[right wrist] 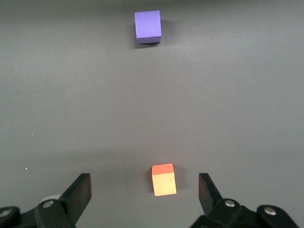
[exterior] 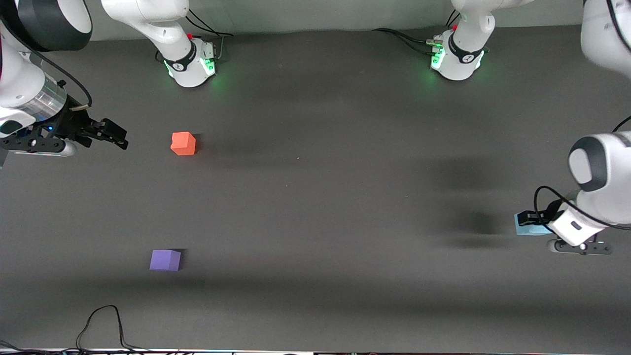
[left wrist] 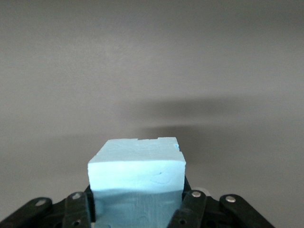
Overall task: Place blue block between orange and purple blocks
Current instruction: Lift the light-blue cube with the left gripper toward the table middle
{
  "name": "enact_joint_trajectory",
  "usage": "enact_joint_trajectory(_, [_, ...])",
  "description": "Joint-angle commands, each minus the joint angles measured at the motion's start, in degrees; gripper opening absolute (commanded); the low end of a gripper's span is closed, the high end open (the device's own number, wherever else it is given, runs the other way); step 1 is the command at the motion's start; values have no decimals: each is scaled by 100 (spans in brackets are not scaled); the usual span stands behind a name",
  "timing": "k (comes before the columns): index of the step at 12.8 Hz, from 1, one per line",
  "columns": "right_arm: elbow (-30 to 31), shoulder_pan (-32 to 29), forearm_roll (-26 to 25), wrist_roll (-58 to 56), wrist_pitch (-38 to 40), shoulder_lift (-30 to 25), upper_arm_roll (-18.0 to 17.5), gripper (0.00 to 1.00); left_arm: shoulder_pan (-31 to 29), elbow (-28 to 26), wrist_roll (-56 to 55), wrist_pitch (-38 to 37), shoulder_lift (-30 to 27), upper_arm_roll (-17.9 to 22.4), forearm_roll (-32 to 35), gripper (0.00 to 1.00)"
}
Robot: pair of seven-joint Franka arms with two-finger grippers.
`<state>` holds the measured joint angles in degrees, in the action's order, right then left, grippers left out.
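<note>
Left gripper (exterior: pixel 528 220) fingers pinch the blue block (exterior: pixel 526 229), raised at the tabletop's (exterior: pixel 315 197) 3 o'clock end. Right gripper (exterior: pixel 114 134), fingers spread, waits beside the orange block (exterior: pixel 183 143); purple block (exterior: pixel 165 260) at its 6 o'clock.

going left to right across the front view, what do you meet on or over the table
right claw held open, then the small violet-purple matte cube, then the small orange-red matte cube, then the light sky-blue matte cube gripped in the left claw
</note>
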<state>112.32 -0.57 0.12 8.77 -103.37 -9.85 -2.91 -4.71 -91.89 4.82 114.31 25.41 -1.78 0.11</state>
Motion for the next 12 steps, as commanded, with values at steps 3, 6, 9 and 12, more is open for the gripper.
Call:
enact_joint_trajectory(3, [27,-5,67,-287,-78,-87,220,100,2021,1032,-2734,-1095,113,28,85,45])
enact_joint_trajectory(6, [44,-5,173,-394,-174,-35,265,100,3366,1147,-4318,-929,481,28,190,45])
enact_joint_trajectory(9, [44,48,173,-324,-289,53,230,100,4572,1340,-5656,-148,1165,28,480,45])
enact_joint_trajectory(12, [36,74,173,-289,-341,115,194,100,5268,1683,-6308,353,1948,37,630,45])
